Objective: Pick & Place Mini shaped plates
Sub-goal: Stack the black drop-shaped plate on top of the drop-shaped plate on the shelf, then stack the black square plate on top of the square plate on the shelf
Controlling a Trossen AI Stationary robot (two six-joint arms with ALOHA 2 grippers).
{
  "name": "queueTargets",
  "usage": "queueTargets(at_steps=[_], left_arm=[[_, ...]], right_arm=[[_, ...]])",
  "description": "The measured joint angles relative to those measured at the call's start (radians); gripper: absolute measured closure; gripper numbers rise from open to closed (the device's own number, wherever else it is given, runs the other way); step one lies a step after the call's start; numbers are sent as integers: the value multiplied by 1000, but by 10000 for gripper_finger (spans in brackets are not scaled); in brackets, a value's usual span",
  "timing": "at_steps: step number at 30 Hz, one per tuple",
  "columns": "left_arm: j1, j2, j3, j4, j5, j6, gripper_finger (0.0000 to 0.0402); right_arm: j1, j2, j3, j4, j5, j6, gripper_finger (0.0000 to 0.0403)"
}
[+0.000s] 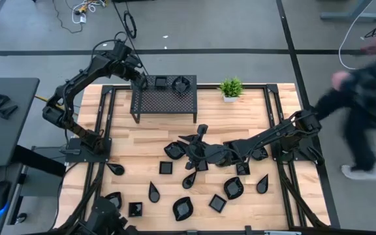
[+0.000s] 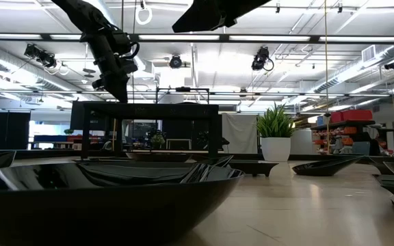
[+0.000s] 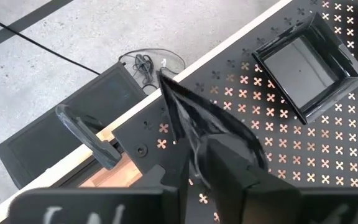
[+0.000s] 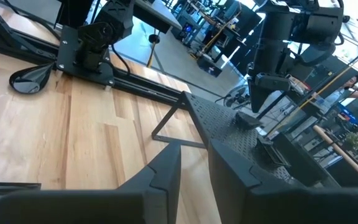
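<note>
Fingers [image 3: 229,155] of the left gripper [image 1: 140,81] pinch a teardrop plate [image 3: 188,115] over the rack [image 1: 165,101]; release low, clear of the square plate [image 3: 303,65]. Right gripper [image 1: 201,132] holds nothing; its fingers stand part open.

A big glossy black dish [image 2: 108,198] fills the near foreground on the table [image 2: 320,212]; more dishes [image 2: 327,166] lie farther back; the mesh rack [image 2: 146,109] stands behind, the potted plant [image 2: 276,137] to its right; the left arm's end effector [image 2: 118,85] hangs down over the rack's left end; another dark arm [image 2: 214,14] crosses the top.
</note>
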Motion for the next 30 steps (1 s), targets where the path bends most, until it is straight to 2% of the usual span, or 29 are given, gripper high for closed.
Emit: queueTargets(at_steps=[8, 13, 17, 20, 23, 26, 30], left_arm=[[0, -11, 0, -10, -5, -21, 319], [-9, -56, 0, -19, -7, -18, 342], [-60, -88, 0, -33, -8, 4, 371], [-121, -87, -6, -39, -7, 6, 393], [-198, -102, -46, -21, -18, 10, 396], [-300, -159, -119, 47, -94, -26, 395], [-471, -292, -284, 203, -191, -128, 398]], right_arm=[[0, 0, 0, 0, 0, -3, 318], [0, 0, 0, 0, 0, -2, 318], [-2, 0, 0, 0, 0, 4, 318], [-7, 0, 0, -1, 0, 5, 318], [-8, 0, 0, -10, 1, 10, 318], [-8, -6, 0, -47, 7, 78, 318], [-12, -8, -12, -128, -12, 195, 318]])
